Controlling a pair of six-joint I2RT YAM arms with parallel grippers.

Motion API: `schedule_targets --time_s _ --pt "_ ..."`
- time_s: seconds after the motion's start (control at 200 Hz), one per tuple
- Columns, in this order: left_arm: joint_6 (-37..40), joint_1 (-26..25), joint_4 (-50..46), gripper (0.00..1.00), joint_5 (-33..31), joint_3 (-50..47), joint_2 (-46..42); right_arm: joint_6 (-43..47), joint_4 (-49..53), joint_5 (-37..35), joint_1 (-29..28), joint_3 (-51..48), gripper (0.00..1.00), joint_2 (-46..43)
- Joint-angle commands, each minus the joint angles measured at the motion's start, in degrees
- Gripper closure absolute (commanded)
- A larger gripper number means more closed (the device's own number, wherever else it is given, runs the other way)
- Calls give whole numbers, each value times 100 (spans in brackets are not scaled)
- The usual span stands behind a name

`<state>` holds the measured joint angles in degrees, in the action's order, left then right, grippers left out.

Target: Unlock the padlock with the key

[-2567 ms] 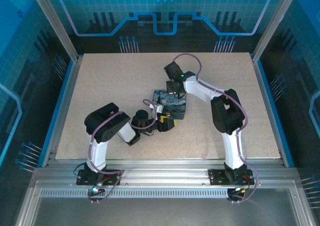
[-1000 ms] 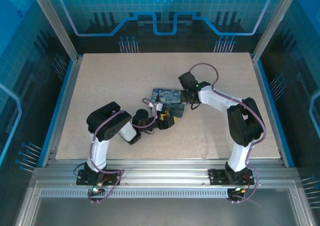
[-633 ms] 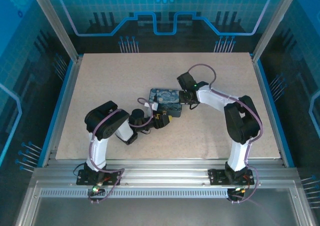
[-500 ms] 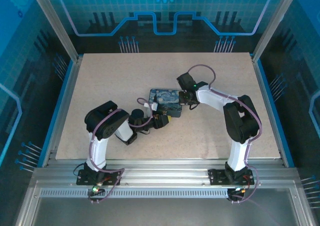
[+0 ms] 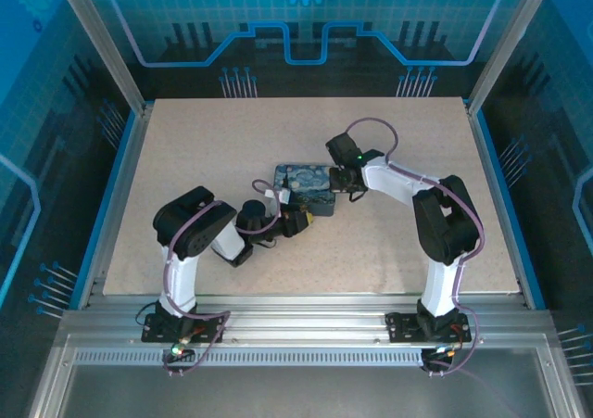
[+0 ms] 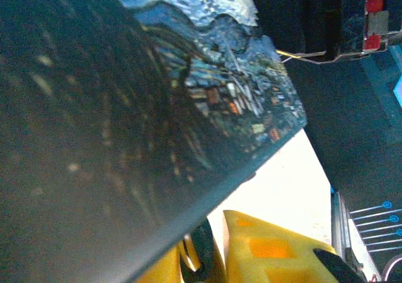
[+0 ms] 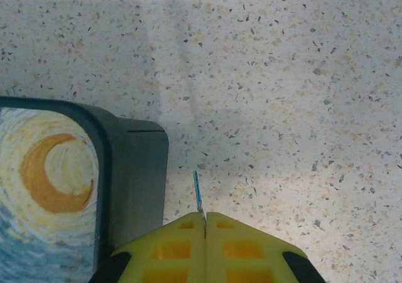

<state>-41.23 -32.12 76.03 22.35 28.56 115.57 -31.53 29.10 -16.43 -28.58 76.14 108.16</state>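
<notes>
We see the right gripper [image 7: 205,223] clamp the key [image 7: 197,192] tip-out right of the box [image 7: 56,170], likely for insertion; the left gripper [image 5: 296,221] crowds the box, its grip unclear

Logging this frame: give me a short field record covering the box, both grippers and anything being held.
surface: speckled table
box: painted tin box, mid-table, between the two grippers
right gripper: fingers shut on a thin sliver, likely the key, just beside the box's corner
left gripper: at the box's near side, finger state unclear
</notes>
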Motion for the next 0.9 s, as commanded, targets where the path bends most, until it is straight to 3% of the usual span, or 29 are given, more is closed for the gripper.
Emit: schedule_targets --time_s 0.0,0.275,0.515,0.69,0.89 --pt "-15 30 -641 83 160 -26 -95 -56 18 52 -86 186 100 117" --pt "-333 30 -1427 89 118 164 -433 124 211 198 -17 676 100 550" --pt "-561 -8 -3521 99 -311 808 -1091 112 244 263 47 765 100 606" --pt "-683 -9 -4718 100 -609 1289 -1422 95 161 236 160 463 100 241" --pt "-884 -14 -5435 100 -782 1731 -1466 -12 -84 360 342 -232 100 -483"
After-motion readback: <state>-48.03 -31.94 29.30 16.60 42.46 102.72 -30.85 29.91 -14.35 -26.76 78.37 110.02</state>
